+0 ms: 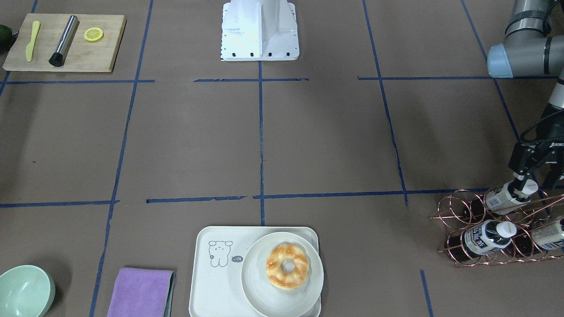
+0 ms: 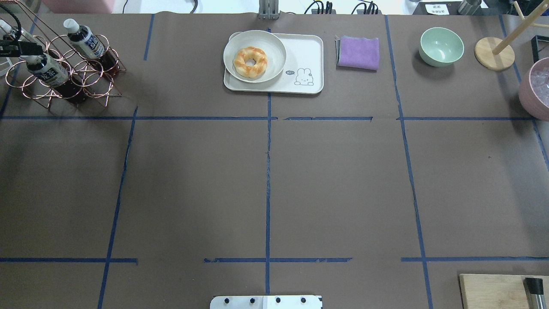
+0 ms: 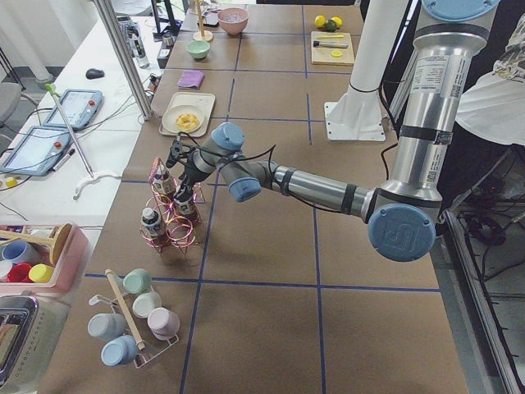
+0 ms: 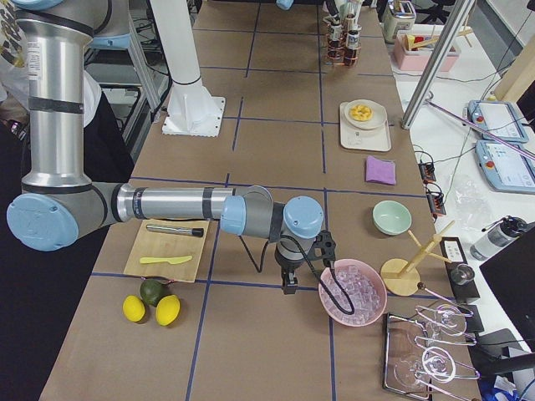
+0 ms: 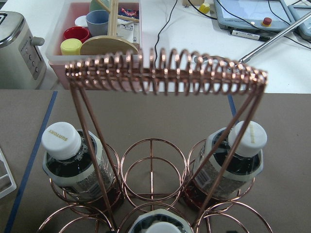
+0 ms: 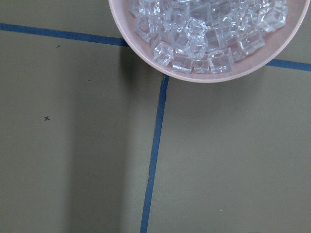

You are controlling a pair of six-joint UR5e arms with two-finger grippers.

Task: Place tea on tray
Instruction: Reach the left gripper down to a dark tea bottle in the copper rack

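The left gripper (image 1: 535, 178) is held spread over one tea bottle (image 1: 502, 200) in the copper wire rack (image 1: 454, 215), with nothing grasped. All three bottles are racked; none is placed on the tray (image 1: 207, 286).

Silver tubes (image 3: 426, 107), pale blue joint caps (image 3: 401, 232), black left claw (image 1: 535, 181), white pedestal (image 1: 260, 31)

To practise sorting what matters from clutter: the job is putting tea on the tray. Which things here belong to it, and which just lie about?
Belong to the job: tea bottles, wire rack holding them, tray, left hand.

Lying about: plate with doughnut, purple cloth, green bowl, wooden board, bowl of ice.
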